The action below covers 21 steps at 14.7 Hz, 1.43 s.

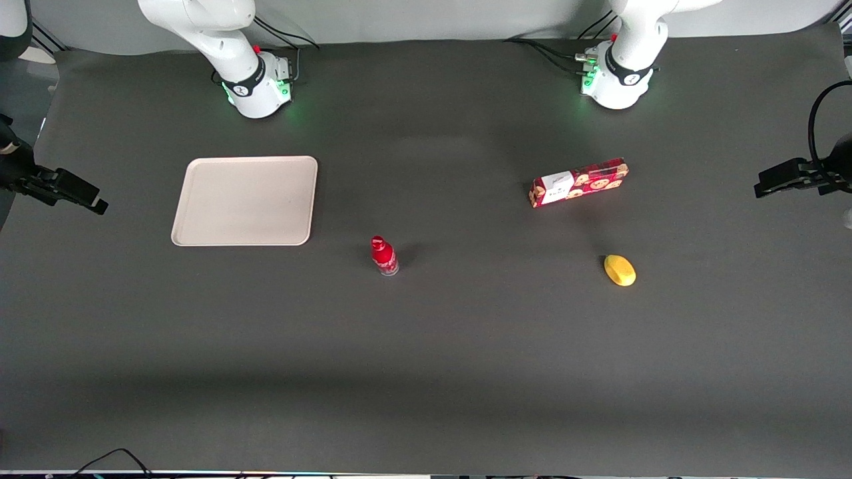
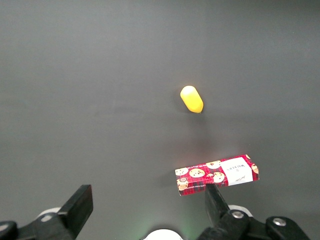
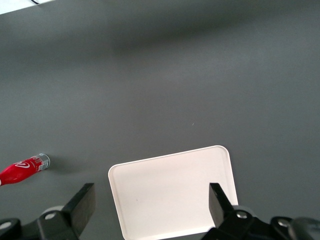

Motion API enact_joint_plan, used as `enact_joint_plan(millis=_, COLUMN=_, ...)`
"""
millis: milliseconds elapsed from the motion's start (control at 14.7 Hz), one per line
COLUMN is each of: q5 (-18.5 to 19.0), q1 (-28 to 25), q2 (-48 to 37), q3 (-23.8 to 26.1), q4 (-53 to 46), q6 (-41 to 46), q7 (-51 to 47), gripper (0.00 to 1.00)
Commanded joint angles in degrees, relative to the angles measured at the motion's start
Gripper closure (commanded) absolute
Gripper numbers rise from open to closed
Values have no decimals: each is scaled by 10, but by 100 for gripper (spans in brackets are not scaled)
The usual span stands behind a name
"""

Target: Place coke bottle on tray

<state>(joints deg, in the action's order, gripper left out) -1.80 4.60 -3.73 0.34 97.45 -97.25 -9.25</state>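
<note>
Red coke bottle [image 3: 22,169] and tray [image 3: 172,192] show cropped beneath the empty, wide-open end effector [image 3: 150,210].

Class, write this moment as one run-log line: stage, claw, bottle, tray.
stage: before pickup | claw: open, holding nothing, high above tray | coke bottle: upright on table, beside tray, apart from it | tray: holds nothing

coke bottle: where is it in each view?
Front view: coke bottle stands on the table, beside the tray, nearer the camera.
Right wrist view: bottle beside the tray; open gripper above the tray.
Left wrist view: not in it.
Shared landmark: the tray.
</note>
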Motion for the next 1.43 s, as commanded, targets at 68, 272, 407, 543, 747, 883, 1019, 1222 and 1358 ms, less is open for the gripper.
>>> enact_joint_plan(millis=68, q5=-13, q1=-26, q2=0, q3=4, q4=-11, q6=4, q7=13, gripper=0)
enact_joint_plan(millis=272, q5=-14, q1=-111, q2=-2, q3=-1, q4=-15, q6=4, q7=8, gripper=0)
enact_joint_plan(millis=407, q5=-13, q1=-169, q2=2, q3=-1, q4=-15, q6=4, q7=9, gripper=0)
enact_joint_plan(millis=543, q5=-9, q1=-245, q2=11, q3=-9, q4=-15, q6=4, q7=2, gripper=0)
enact_joint_plan(millis=747, q5=-13, q1=-335, q2=28, q3=-27, q4=-21, q6=4, q7=-1, gripper=0)
enact_joint_plan(millis=883, q5=-12, q1=-373, q2=56, q3=-24, q4=-51, q6=4, q7=-6, gripper=0)
enact_joint_plan(millis=1019, q5=-16, q1=-388, q2=85, q3=-19, q4=-66, q6=3, q7=-47, gripper=0)
enact_joint_plan(millis=1222, q5=-14, q1=-432, q2=153, q3=-19, q4=-84, q6=-15, q7=-92, gripper=0)
enact_joint_plan(millis=1358, q5=-15, q1=-432, q2=182, q3=-22, q4=-82, q6=-24, q7=-95, gripper=0)
